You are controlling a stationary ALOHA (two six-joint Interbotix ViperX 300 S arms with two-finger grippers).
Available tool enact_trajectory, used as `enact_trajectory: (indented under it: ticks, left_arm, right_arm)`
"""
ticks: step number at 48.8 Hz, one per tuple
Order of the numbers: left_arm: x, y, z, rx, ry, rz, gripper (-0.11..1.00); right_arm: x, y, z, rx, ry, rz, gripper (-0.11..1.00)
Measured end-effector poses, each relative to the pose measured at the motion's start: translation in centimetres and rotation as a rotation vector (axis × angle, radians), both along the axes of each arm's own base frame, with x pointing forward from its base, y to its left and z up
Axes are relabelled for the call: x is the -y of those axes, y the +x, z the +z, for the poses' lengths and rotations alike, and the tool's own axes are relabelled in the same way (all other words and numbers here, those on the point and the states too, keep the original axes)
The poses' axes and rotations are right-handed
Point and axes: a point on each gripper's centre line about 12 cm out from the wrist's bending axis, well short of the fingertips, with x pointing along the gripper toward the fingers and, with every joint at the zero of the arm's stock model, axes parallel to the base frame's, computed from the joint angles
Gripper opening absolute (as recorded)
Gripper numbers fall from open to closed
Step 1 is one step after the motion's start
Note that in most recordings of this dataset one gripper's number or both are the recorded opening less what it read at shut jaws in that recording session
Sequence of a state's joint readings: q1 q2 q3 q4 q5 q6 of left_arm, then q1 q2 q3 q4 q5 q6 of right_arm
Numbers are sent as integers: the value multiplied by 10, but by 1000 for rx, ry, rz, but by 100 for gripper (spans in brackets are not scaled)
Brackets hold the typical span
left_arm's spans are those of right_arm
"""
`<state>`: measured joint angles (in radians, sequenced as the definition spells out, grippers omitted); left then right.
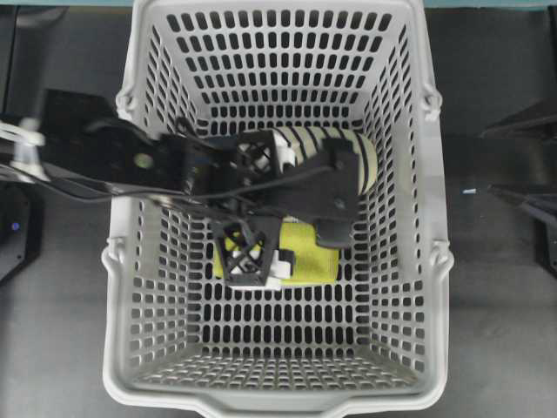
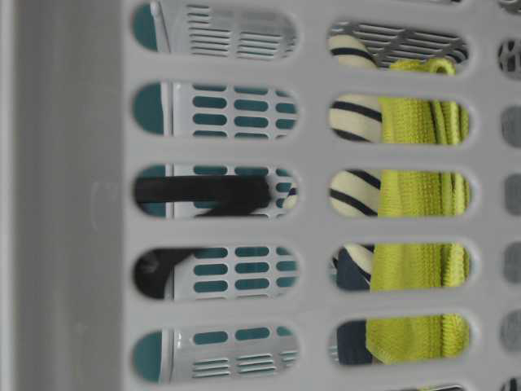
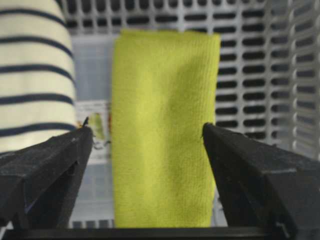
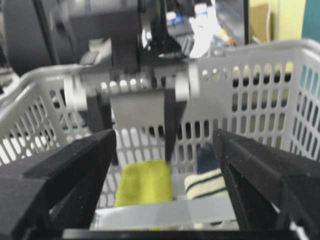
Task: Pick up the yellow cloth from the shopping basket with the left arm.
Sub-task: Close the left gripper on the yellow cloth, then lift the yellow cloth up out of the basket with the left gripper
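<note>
So the shopping basket [image 1: 130, 287] takes up nearly the whole overhead view, sitting on a dark desk [image 1: 505, 331]. The left arm [image 1: 104, 157] comes in over the basket's left rim and reaches down toward the middle of the floor.

On the floor there's a striped slipper [image 1: 365, 157], cream and navy, lying toward the right wall, mostly hidden under the arm from above. Right beside it is the yellow cloth [image 3: 162, 125], flat on the basket floor around the middle, one long edge next to the slipper.

The left gripper [image 3: 145, 135] hangs just over the cloth with its jaws spread wide, one on either side of it, gripping nothing. The right gripper [image 4: 165, 145] sits outside the basket, looking in over the rim, jaws also wide apart and empty.
</note>
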<state>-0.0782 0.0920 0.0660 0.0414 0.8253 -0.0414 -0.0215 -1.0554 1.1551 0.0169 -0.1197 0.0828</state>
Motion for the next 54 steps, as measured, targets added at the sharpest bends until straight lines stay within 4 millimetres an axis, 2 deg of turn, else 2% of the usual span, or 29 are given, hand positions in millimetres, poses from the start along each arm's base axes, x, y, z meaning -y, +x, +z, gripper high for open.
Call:
enact_trajectory:
  ticks: [8, 19, 28, 31, 34, 45, 54]
  left_arm:
    - [3, 5, -29, -83, 9, -10, 87]
    - [6, 1, -70, -174, 14, -11, 86]
    - [5, -2, -76, -165, 14, -12, 84]
    - [5, -3, -77, -167, 14, -14, 80]
    - [5, -4, -77, -167, 17, -19, 71]
    - [9, -5, -74, -163, 16, -25, 19]
    - [8, -5, -61, -145, 18, -28, 18]
  right_arm:
    - [0, -1, 2, 9, -3, 2, 75]
    - [-2, -4, 5, 31, -2, 12, 75]
    - [-2, -6, 7, 43, -4, 12, 75]
    - [-2, -6, 7, 43, -4, 12, 75]
    - [-2, -6, 7, 43, -4, 12, 75]
    - [-2, -6, 7, 41, -5, 12, 74]
    - [-2, -6, 7, 41, -5, 12, 74]
